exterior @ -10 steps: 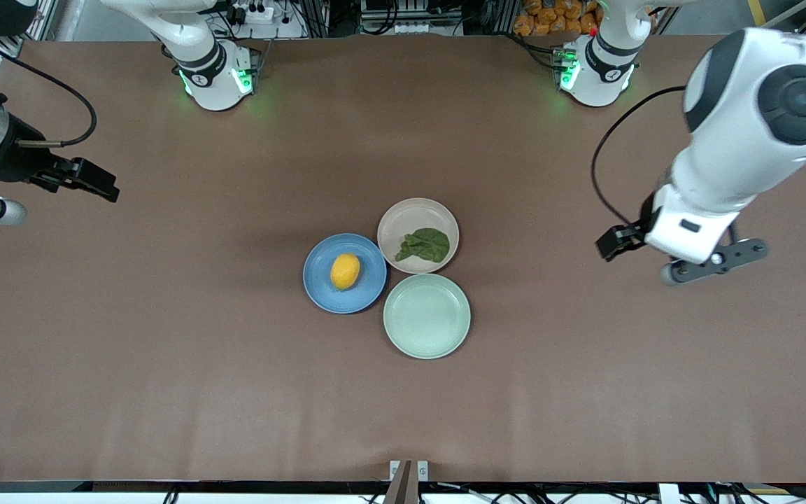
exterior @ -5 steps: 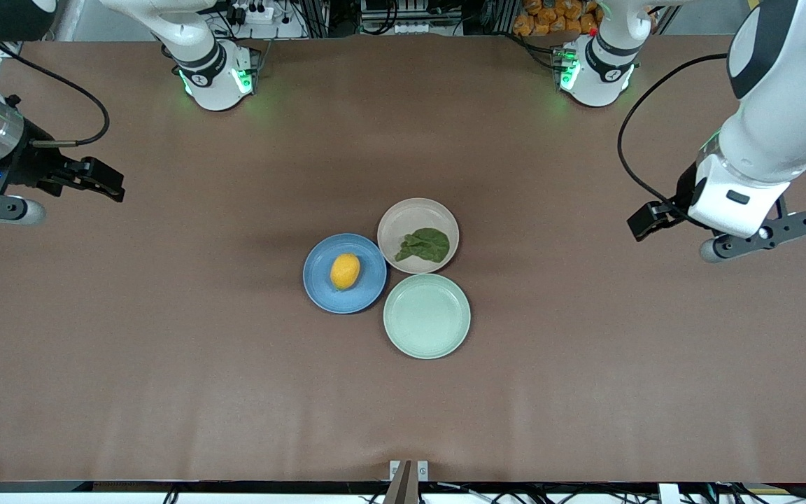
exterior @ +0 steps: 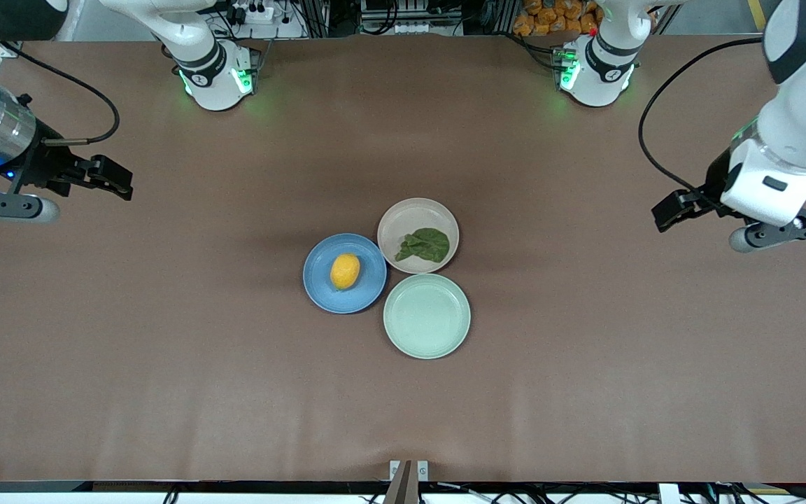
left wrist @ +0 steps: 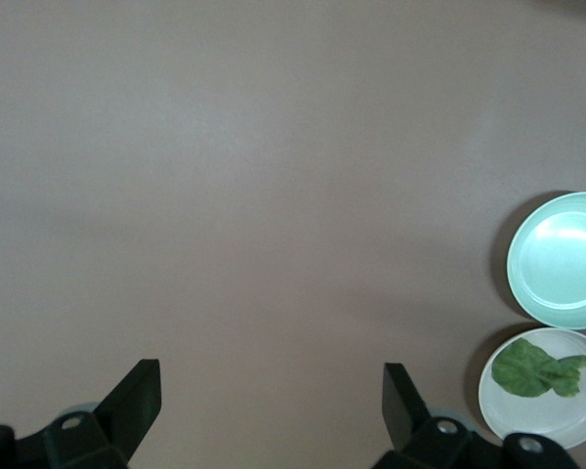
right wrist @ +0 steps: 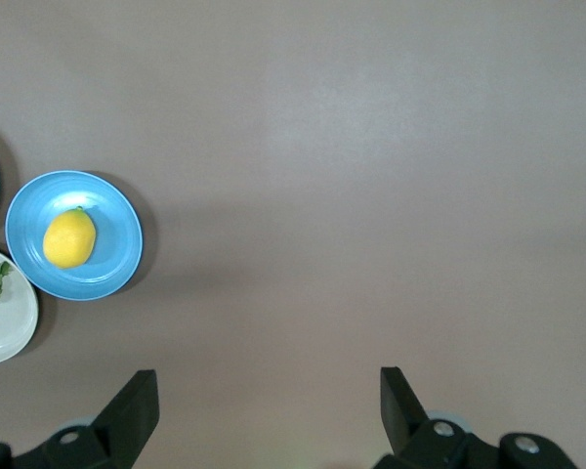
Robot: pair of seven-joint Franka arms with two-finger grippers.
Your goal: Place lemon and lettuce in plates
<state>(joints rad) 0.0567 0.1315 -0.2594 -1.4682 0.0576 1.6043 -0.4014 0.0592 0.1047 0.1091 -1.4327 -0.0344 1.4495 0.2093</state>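
- The lemon (exterior: 345, 271) sits in the blue plate (exterior: 322, 291), pretty much dead centre, not touching the rim.
- The lettuce (exterior: 423, 245) lies flat in the beige plate (exterior: 403, 213), on the part of it closest to the green plate.
- So both task plates are filled; they sit side by side mid-bench, rims touching or nearly so, with the blue one toward the right arm's end.
- A green plate (exterior: 426, 316) with nothing in it sits nearer the front camera than the other two, tucked right up against both.
- The left hand (exterior: 670, 210) hangs in the air over bare bench (exterior: 165, 385) toward the left arm's end, well apart from the plates. The left wrist view shows its fingers (left wrist: 134, 395) spread wide apart with nothing between them.
- The right hand (exterior: 112, 177) hangs over bare bench toward the right arm's end, also well clear of the plates. Its fingers (right wrist: 403, 394) are spread wide apart too, holding nothing.
- From the right wrist view you can see the lemon on its blue plate off to the side.
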